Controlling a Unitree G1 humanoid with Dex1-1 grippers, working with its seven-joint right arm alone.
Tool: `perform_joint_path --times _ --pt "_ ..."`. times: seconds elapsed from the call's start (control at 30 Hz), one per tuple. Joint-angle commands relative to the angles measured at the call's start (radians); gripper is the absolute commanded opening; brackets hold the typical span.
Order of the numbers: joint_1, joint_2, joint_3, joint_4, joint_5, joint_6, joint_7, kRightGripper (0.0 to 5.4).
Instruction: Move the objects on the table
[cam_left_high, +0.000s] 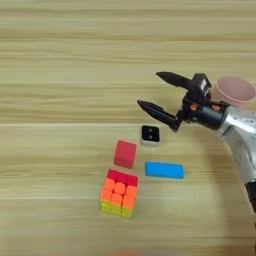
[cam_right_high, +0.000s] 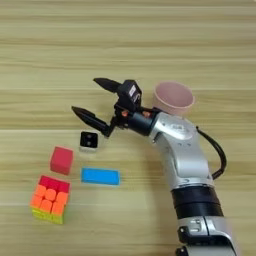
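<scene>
My right gripper (cam_left_high: 149, 90) hovers open over the table (cam_left_high: 60, 75), its two black fingers spread wide and holding nothing. Just below its lower finger lies the tiny white block with a black face (cam_left_high: 150, 134). A plain red cube (cam_left_high: 125, 153) sits left of and below that block. The flat blue bar (cam_left_high: 164, 170) lies to the right of the red cube. Nearest the front stands the red, orange and yellow puzzle cube (cam_left_high: 119, 192). In the right eye view the silver forearm (cam_right_high: 185, 155) rises from the bottom edge to the gripper (cam_right_high: 85, 96).
A pink cup (cam_right_high: 173, 98) stands upright just behind the wrist, to the right of the gripper. Bare wooden planks stretch across the far and left parts of the table.
</scene>
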Motion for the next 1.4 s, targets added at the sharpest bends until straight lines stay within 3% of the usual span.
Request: perform_joint_path --times 0.03,0.33,0.53,0.77,0.9,1.4 --pt "-0.038 -0.069 -0.046 -0.087 0.056 0.007 0.026 5.38" --pt "0.020 -0.163 -0.070 -0.141 0.131 0.016 0.190 5.38" --pt "0.056 -0.209 -0.069 -0.119 0.127 -0.013 0.299 5.38" --pt "0.065 -0.246 -0.028 0.021 0.035 -0.104 0.385 5.38" --pt "0.074 -0.250 0.001 0.085 -0.033 -0.183 0.394 5.38" --pt "0.098 -0.264 0.077 0.207 -0.159 -0.330 0.410 5.38"
